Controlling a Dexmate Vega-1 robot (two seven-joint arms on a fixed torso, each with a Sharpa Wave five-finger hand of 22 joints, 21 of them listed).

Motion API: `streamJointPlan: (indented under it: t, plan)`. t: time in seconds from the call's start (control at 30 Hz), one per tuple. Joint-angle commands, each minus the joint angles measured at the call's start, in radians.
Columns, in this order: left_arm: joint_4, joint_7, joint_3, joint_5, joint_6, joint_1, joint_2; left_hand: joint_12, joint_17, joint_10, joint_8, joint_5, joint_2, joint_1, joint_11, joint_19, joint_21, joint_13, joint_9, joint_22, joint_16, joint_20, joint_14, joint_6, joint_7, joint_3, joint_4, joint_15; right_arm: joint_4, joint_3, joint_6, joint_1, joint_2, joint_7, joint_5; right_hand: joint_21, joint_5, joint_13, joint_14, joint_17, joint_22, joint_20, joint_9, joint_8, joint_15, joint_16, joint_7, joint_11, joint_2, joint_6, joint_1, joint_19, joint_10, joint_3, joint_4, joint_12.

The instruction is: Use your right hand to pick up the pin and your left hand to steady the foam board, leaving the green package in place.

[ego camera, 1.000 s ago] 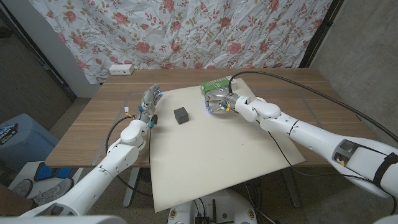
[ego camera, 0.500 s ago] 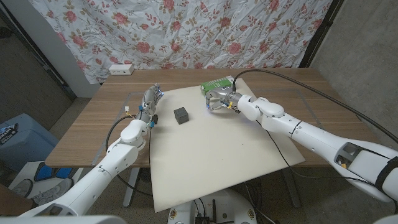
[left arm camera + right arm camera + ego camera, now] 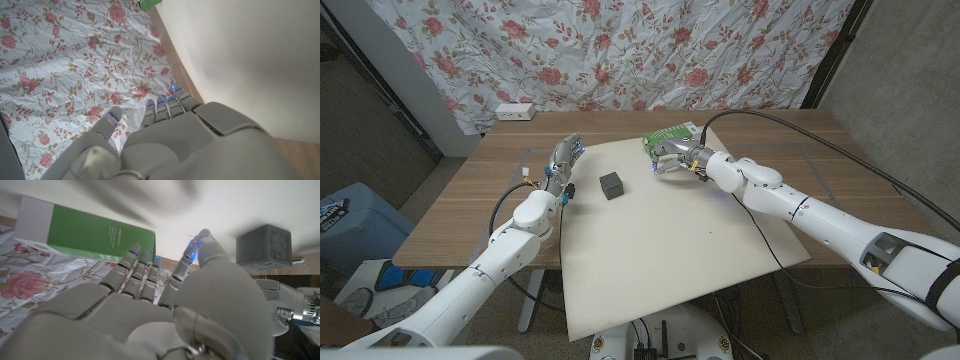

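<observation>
Foam board: large cream sheet on the wooden desk, overhanging its near edge.

Left hand: at the board's left edge, fingers extended together along that edge; holds nothing. Whether it presses the board cannot be told.

Grey cube: on the board, between the two hands, beyond neither set of fingertips.

Right hand: over the board's far part, just short of the green package. Fingers loosely curled, thumb and forefinger tips drawn close together; a thin reddish sliver at the thumb tip may be the pin, too small to confirm. It most likely grips something.

Green package: beyond the right fingertips, at the board's far edge, apparently undisturbed.

Step judged: picking the pin. Next move calls for a confirmed pinch and a lift clear of the package.
</observation>
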Motion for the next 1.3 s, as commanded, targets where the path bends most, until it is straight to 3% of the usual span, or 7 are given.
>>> streamJointPlan:
  t: [0.03,0.43,0.83,1.3]
  plan:
    - [-0.113,0.037,0.012,0.075,0.071,0.019,0.065,0.004,0.003,0.012,0.005,-0.001,0.082,0.013,-0.002,0.007,-0.005,0.003,0.003,0.002,0.0,-0.001,0.007,0.012,0.003,0.005,-0.003,-0.005,0.0,0.026,0.004,-0.018,-0.006,-0.039,0.063,0.001,0.005,0.002,0.004,0.007,0.004,0.001,-0.003,-0.001,-0.107,0.008,0.0,0.0,0.007,0.012,0.001,0.008,0.009,-0.002,0.0,0.005]
    - [-0.223,0.076,0.025,0.153,0.165,0.029,0.106,0.004,0.003,0.016,0.006,0.0,0.083,0.013,-0.004,0.002,-0.006,0.003,0.003,0.002,-0.002,-0.008,0.002,0.021,0.004,0.007,-0.004,-0.011,-0.001,0.069,0.03,-0.048,-0.015,-0.072,0.15,-0.002,0.009,0.0,0.002,0.011,0.004,0.001,-0.014,-0.009,-0.106,0.009,0.0,-0.003,0.018,0.022,-0.001,0.004,0.01,-0.001,0.006,0.003]
    - [-0.32,0.09,0.071,0.277,0.297,-0.002,0.157,0.002,0.001,0.016,0.006,0.0,0.089,0.022,-0.012,-0.008,-0.01,0.002,0.002,0.002,-0.004,-0.016,-0.004,0.028,0.005,0.014,-0.015,-0.014,-0.016,0.113,0.048,-0.082,-0.033,-0.098,0.222,-0.004,0.011,-0.001,0.0,0.012,0.004,0.0,-0.024,-0.017,-0.11,0.008,-0.001,-0.003,0.028,0.032,-0.011,0.002,0.013,-0.001,0.013,0.002]
    - [-0.423,0.109,0.142,0.437,0.458,-0.041,0.171,0.009,-0.002,0.05,0.016,-0.002,0.098,0.041,-0.022,-0.013,-0.01,0.002,0.003,0.002,0.001,-0.024,0.019,0.083,0.005,0.028,-0.041,-0.03,-0.024,0.158,0.058,-0.111,-0.045,-0.107,0.31,-0.005,0.013,-0.003,-0.003,0.012,0.003,-0.002,-0.033,-0.026,-0.108,0.006,-0.002,-0.006,0.032,0.041,-0.019,0.002,0.015,-0.004,0.016,0.0]
